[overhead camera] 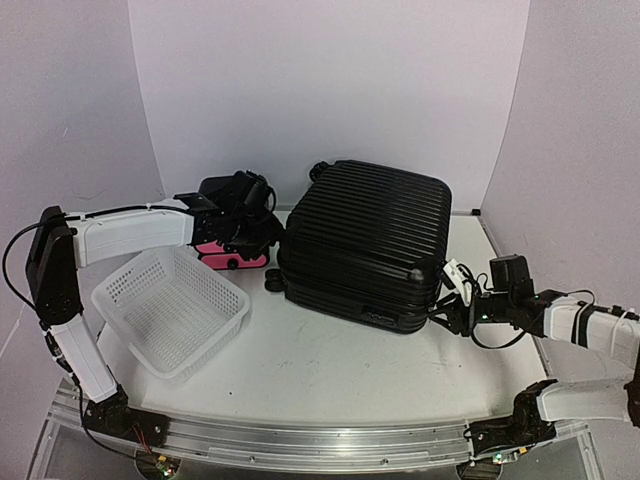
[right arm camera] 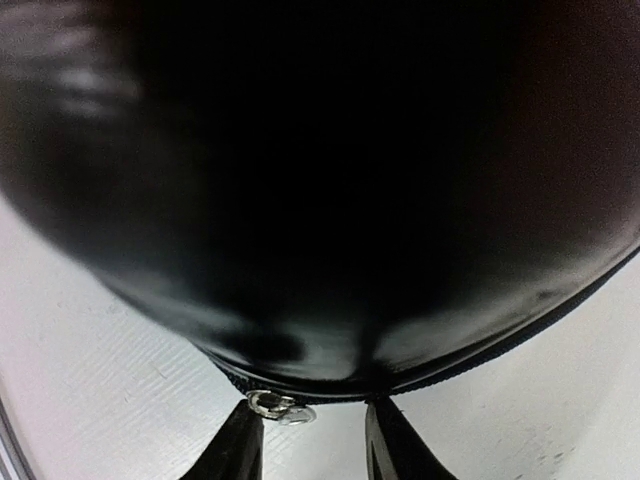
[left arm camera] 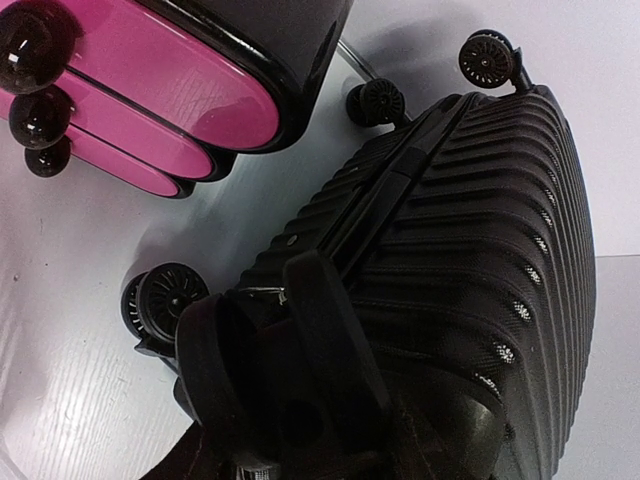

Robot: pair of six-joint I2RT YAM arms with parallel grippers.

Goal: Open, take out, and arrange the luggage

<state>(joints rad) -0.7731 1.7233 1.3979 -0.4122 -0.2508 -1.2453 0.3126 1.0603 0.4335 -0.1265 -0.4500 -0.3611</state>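
The right claw (right arm camera: 315, 445) is released, its two black tips parted at the bottom edge of the wrist view. A small silver zipper pull (right arm camera: 281, 407) sits just above the gap, near the left tip; whether it touches is unclear. The pull hangs from the luggage (right arm camera: 320, 200), which fills that frame as a dark blur. The left claw (left arm camera: 262, 320) lies against the ribbed shell by a wheel (left arm camera: 165, 300). Black on black, it is parted a little under halfway. At upper left of that view is a box with pink drawers (left arm camera: 150, 90). From above, the luggage lies shut at centre of the white counter (overhead camera: 330, 370), with a white mesh basket (overhead camera: 170, 310) at lower left. Pale backdrop walls (overhead camera: 330, 80) close in behind.
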